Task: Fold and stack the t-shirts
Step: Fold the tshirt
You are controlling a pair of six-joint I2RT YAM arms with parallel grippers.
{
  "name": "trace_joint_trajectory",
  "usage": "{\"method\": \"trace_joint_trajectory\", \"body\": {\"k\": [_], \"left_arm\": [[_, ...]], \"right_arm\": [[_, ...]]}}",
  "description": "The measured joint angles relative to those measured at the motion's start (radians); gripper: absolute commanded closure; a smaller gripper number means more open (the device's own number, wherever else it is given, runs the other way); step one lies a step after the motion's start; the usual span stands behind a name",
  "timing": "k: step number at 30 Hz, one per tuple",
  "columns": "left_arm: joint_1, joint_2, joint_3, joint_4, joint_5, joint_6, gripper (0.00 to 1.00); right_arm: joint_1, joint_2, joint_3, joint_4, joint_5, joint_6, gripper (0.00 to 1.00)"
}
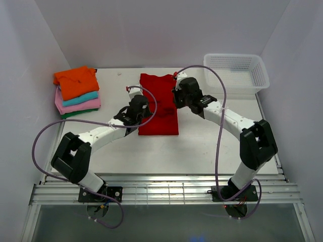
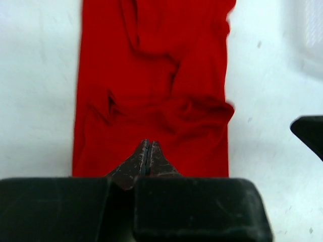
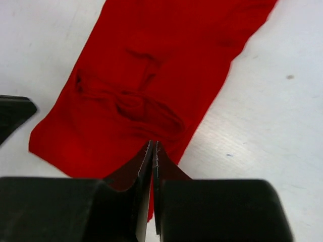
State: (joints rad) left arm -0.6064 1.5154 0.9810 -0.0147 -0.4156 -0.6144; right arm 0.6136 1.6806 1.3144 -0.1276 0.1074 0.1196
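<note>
A bright red t-shirt (image 1: pixel 159 106) lies flat on the table as a long narrow strip, running front to back, with a few wrinkles across its middle (image 2: pixel 151 91) (image 3: pixel 136 96). My left gripper (image 1: pixel 143 109) hovers at the strip's left edge, and in the left wrist view its jaws (image 2: pixel 148 144) are shut with nothing between them. My right gripper (image 1: pixel 177 99) is over the strip's right edge; its jaws (image 3: pixel 153 146) are shut and empty too. Folded t-shirts sit stacked at the back left: orange (image 1: pixel 75 80) on top, then teal (image 1: pixel 83 98), pink (image 1: pixel 75 106) and dark green (image 1: pixel 74 115).
A white mesh basket (image 1: pixel 233 55) stands at the back right corner. White walls close in the table on three sides. Each arm's purple cable loops over the table beside it. The other gripper's dark tip shows at the edge of each wrist view.
</note>
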Motion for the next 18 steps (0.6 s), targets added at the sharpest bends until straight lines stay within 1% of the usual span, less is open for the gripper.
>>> {"method": "trace_joint_trajectory", "body": {"k": [4,8,12,18], "left_arm": [[-0.025,0.080,-0.058,0.008,0.098,-0.034,1.00],[-0.039,0.127,-0.080,0.022,0.161,-0.059,1.00],[-0.050,0.132,-0.097,0.054,0.195,-0.077,1.00],[-0.055,0.144,-0.130,0.093,0.221,-0.098,1.00]], "right_arm": [[0.000,0.074,-0.032,0.005,-0.147,0.017,0.92],[0.000,0.172,-0.032,0.006,-0.264,0.037,0.92],[0.000,0.227,-0.029,0.013,-0.332,0.053,0.92],[0.000,0.289,0.013,0.029,-0.373,0.065,0.92]]}}
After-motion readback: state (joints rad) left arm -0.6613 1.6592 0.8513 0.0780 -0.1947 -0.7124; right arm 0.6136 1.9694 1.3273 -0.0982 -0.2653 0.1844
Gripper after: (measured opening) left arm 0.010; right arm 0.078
